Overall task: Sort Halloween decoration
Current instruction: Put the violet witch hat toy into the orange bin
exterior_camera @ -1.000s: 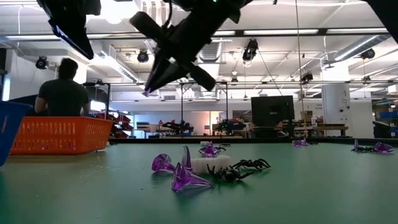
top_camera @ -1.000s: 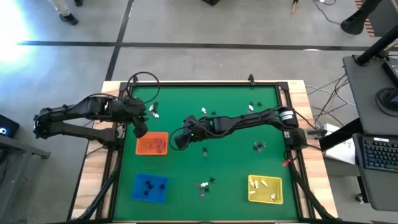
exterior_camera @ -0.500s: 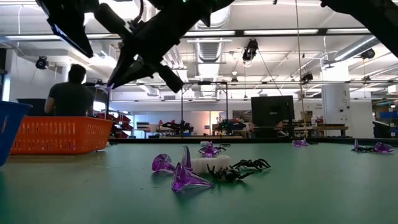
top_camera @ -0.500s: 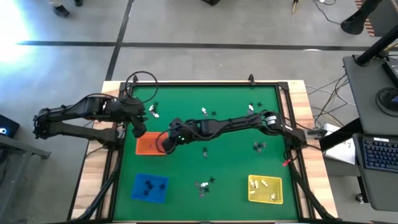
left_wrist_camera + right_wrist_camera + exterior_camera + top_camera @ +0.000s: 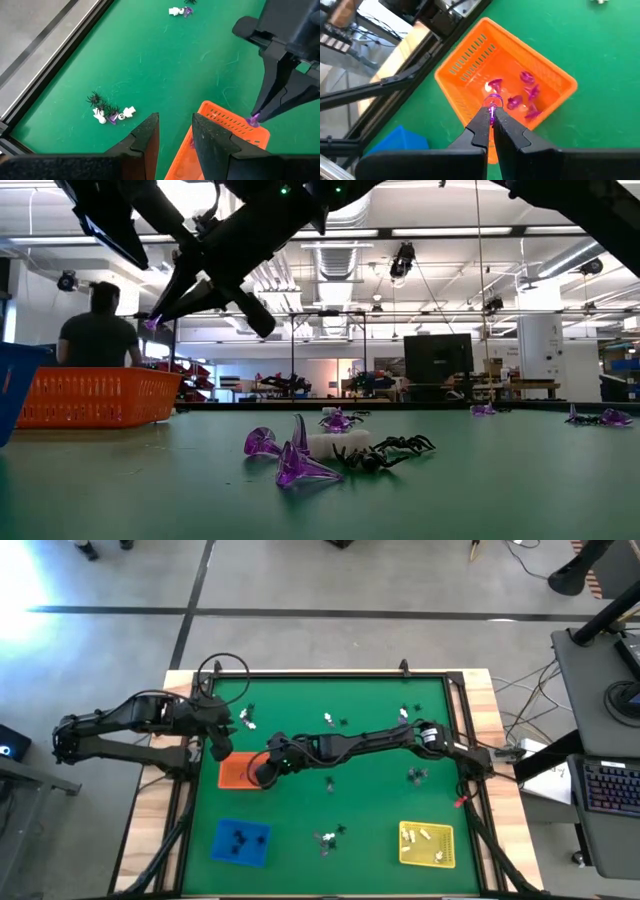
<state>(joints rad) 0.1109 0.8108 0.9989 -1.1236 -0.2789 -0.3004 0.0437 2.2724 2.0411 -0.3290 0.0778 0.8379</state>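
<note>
While the right gripper [image 5: 492, 116] hangs over the orange tray [image 5: 465, 60], pinched on a purple trinket [image 5: 493, 99], release risks sticking to a finger. Left gripper [image 5: 175, 132] waits alongside, fingers apart.

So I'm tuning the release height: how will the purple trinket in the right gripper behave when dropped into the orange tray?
The purple trinket, pinched in the right gripper above the orange tray, looks tiny and probably very light, so it may bounce. Similar flared pieces on the table lie tipped over, so it likely won't stay upright.
</note>
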